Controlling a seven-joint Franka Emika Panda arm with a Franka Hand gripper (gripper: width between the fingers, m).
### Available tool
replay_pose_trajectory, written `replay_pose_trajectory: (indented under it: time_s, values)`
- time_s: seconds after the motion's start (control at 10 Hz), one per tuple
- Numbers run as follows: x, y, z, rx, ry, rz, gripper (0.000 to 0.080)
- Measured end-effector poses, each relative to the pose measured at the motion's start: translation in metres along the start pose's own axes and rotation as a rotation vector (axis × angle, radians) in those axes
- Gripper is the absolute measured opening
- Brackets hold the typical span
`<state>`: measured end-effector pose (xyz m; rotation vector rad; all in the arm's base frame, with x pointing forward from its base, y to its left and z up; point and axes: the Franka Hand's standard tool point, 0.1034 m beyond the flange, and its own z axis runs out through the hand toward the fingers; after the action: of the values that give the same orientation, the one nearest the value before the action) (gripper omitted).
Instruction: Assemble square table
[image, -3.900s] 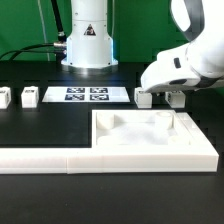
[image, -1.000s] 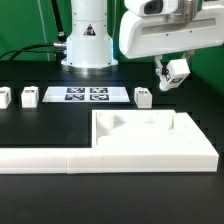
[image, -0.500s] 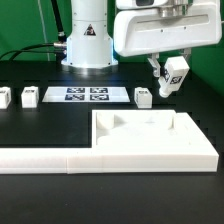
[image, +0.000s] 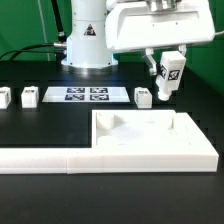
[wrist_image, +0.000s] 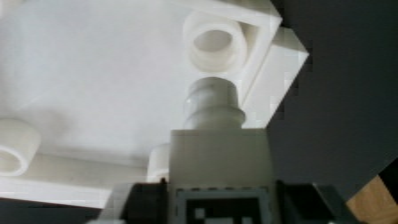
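- Gripper (image: 166, 73): jaws partly closed on one leg block, gripped near its tagged end; nothing else in its grasp.
- Held leg block (image: 171, 78): raised clear of the table and tilted. In the wrist view its stepped peg end (wrist_image: 214, 100) points toward a round corner socket (wrist_image: 217, 42) without reaching it.
- Arm (image: 150, 28): its white wrist housing hangs over the table's far side, canted so that the leg slants downward. It sits above and just beyond the slab's far corner on the exterior view's right.
- Square slab (image: 150, 132): lies flat near the table's front edge, toward the exterior view's right, with its hollowed face up. It is seated against the L-shaped rail (image: 40, 158), which runs along that front edge.
- Sockets: the two that the wrist view shows are empty (the second (wrist_image: 9, 140) is only half in frame); the others cannot be checked.
- Near leg block (image: 143, 97): stands on the table (image: 40, 125) just beyond the slab's far edge, below the gripper.
- Middle leg block (image: 29, 97) and end leg block (image: 4, 97): stand well apart from the slab, toward the exterior view's left edge of the table.
- Marker board (image: 85, 94): lies flat between the middle and near leg blocks.
- Progress, as judged: early. No leg appears fitted, one is in hand and three wait loose, so all four insertions remain.
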<state>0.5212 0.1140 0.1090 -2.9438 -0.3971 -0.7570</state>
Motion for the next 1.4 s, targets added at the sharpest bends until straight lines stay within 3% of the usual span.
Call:
replay_pose_trajectory:
  time_s: [0.1,0.3,0.5,0.8,1.2,1.4]
  values:
    - [-0.002,0.005,0.010,-0.005,0.026,-0.004,0.0290]
    - [0.022,0.011,0.017,0.001,0.006,-0.013,0.0290]
    - [0.035,0.014,0.037,0.006,0.017,-0.011,0.0290]
    - [0.052,0.018,0.054,-0.003,0.089,-0.018,0.0290]
    - [0.049,0.018,0.054,-0.001,0.075,-0.017,0.0290]
    - [0.057,0.021,0.058,0.001,0.071,-0.022,0.0290]
